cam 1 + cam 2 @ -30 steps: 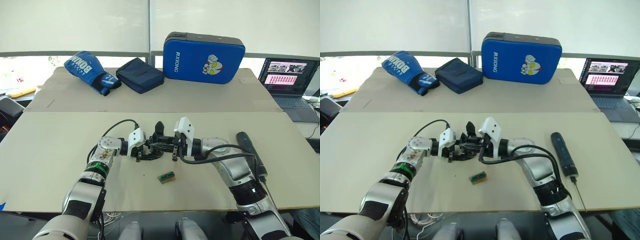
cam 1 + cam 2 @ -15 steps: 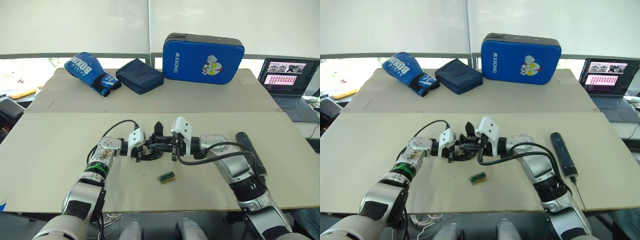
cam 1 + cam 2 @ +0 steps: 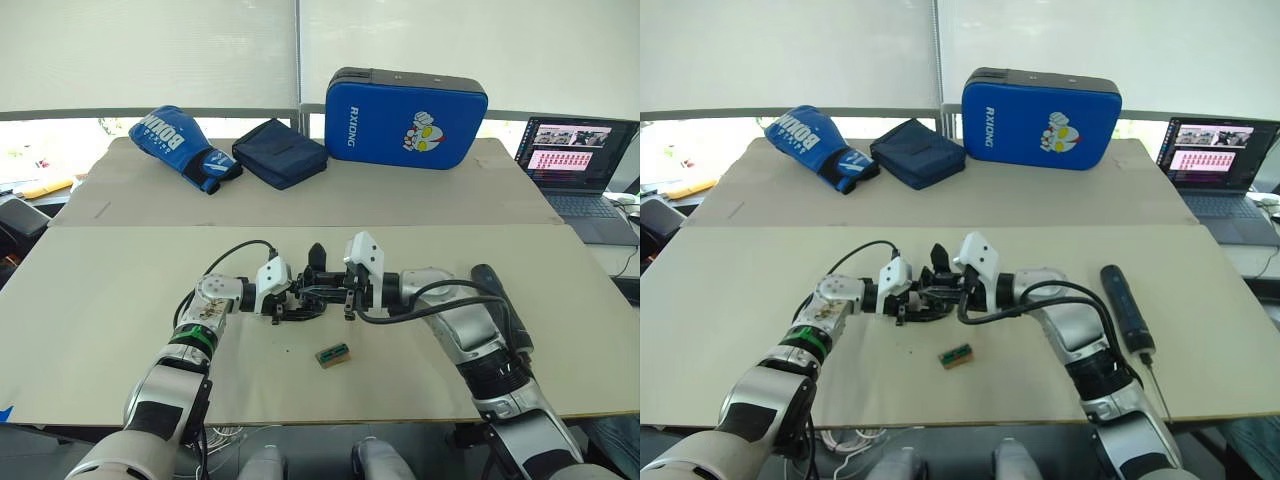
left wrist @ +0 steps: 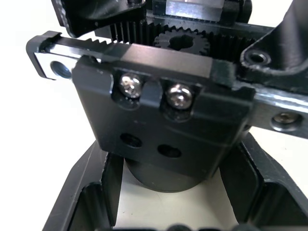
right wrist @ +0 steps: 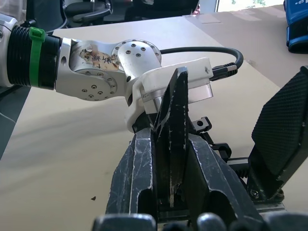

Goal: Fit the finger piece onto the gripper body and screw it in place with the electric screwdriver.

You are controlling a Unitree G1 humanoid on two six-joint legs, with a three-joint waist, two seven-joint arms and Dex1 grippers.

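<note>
My left gripper (image 3: 288,302) is shut on the round dark base of the gripper body (image 4: 163,115), a black block with two silver screws and a toothed rack, held just above the table. The body's own pointed finger (image 5: 284,125) stands upright. My right gripper (image 3: 338,292) meets it from the right, shut on the finger piece (image 5: 174,110), a flat black wedge clamped edge-on between its fingers (image 5: 137,163) with its tip pointing up. The electric screwdriver (image 3: 1127,308) lies on the table right of my right arm, bit toward the near edge.
A small green-and-tan block (image 3: 334,354) lies on the table just in front of the grippers. At the back sit a blue boxing glove (image 3: 183,143), a navy pouch (image 3: 280,150) and a blue pad (image 3: 405,116). A laptop (image 3: 575,160) is at the far right.
Both arms have held still.
</note>
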